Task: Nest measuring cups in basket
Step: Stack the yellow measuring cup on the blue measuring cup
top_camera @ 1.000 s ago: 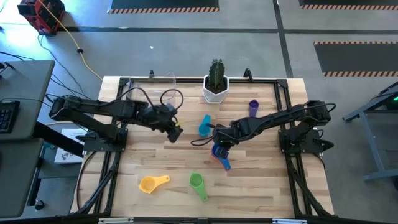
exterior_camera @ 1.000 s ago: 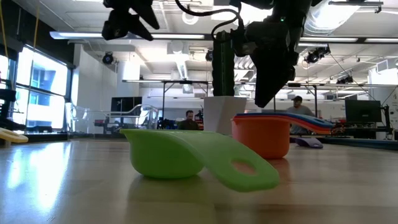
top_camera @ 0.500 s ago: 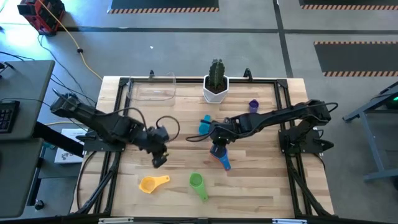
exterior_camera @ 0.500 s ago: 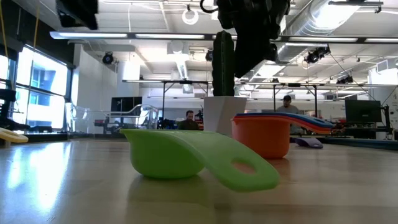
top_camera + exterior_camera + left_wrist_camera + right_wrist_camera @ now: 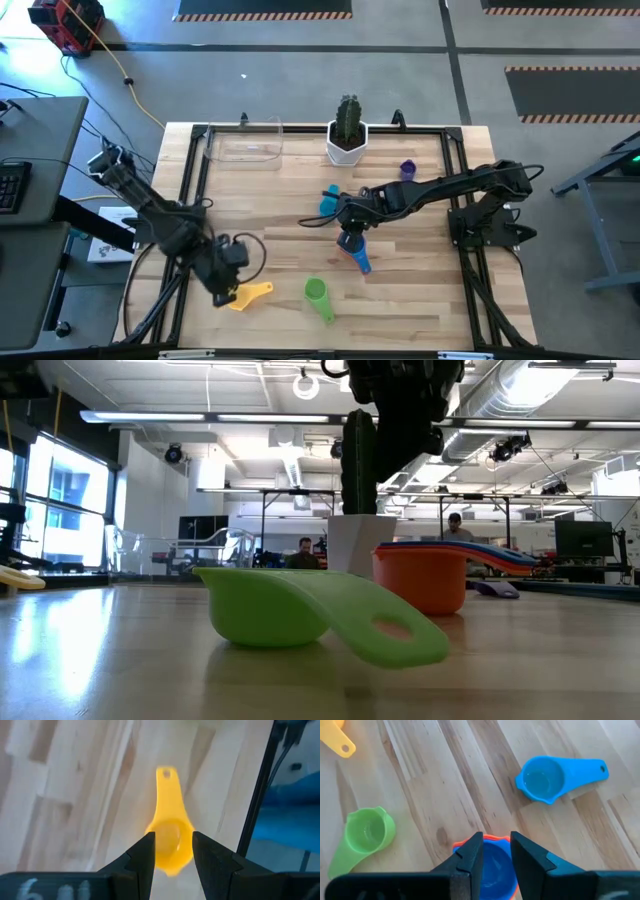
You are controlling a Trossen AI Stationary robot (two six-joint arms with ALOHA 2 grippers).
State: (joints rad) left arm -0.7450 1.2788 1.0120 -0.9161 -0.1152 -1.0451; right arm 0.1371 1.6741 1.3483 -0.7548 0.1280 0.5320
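Note:
My left gripper (image 5: 224, 290) (image 5: 172, 852) is open and hovers over the yellow cup (image 5: 247, 294) (image 5: 169, 840), one finger on either side of its bowl, near the table's near-left corner. My right gripper (image 5: 346, 217) (image 5: 496, 851) is open just above a nested stack (image 5: 353, 247): an orange cup (image 5: 420, 580) holding a dark blue cup (image 5: 492, 867), with red and blue handles sticking out. The light blue cup (image 5: 329, 203) (image 5: 555, 776), green cup (image 5: 318, 294) (image 5: 300, 615) and purple cup (image 5: 407, 170) lie apart on the wood. The clear basket (image 5: 245, 146) stands at the far edge.
A white pot with a cactus (image 5: 347, 134) stands at the far edge beside the basket. A black metal frame (image 5: 195, 180) runs along the table's sides. Bare wood lies between the basket and the cups. People sit in the room beyond the table.
My left gripper has swung from the table's middle-left toward the near-left corner and come down over the yellow cup. My right gripper has risen off the nested stack and shifted slightly toward the far edge. The cups have stayed where they were.

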